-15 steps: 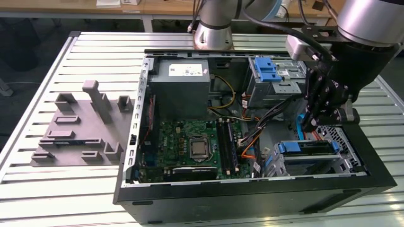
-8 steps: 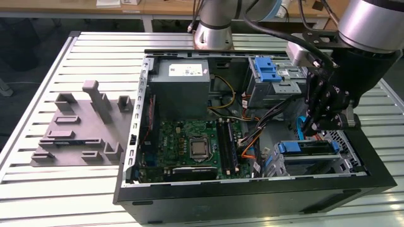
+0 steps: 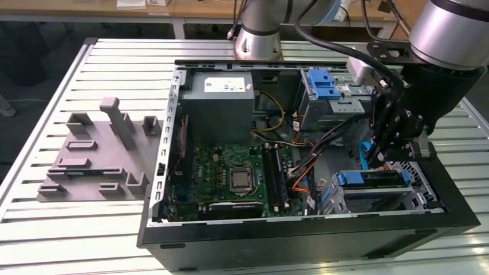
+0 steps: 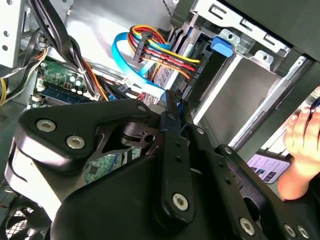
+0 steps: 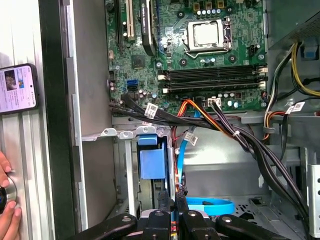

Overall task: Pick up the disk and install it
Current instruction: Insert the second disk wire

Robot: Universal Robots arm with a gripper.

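On the exterior view's left, a grey plastic holder (image 3: 95,157) with slots and posts lies on the slatted metal table (image 3: 46,103). Just beside it, to the right, sits the open computer case (image 3: 306,172). Inside the case, the green motherboard (image 3: 229,177) lies near the middle, and the grey power box (image 3: 221,106) sits at the far side. Farther right, a blue latch (image 3: 322,86) sits on a silver cage at the far side.

At the exterior view's right, the black arm (image 3: 436,86) reaches down into the case. The gripper (image 3: 393,154) points down, just above a blue bracket (image 3: 372,179) in the near right bay. That bracket seems to frame the disk, but I cannot see the silver drive itself.

The first wrist view looks along the gripper (image 5: 171,220). Here the black fingers (image 5: 162,202) stand very close together around a thin blue piece. I cannot tell if they truly grip it. A blue tab (image 5: 152,162) sits in the bay right in front of them. The motherboard (image 5: 200,50) and a bundle of black cables (image 5: 240,140) lie beyond.

This view also shows a phone (image 5: 17,87) on the table outside the case, and a person's hand (image 5: 7,210) near it.

The second wrist view shows the gripper's black links (image 4: 170,165) up close, with coloured wires (image 4: 160,55) and a blue flat cable (image 4: 132,70) behind. The person's hand (image 4: 302,145) rests outside the case, beside the phone (image 4: 270,167).
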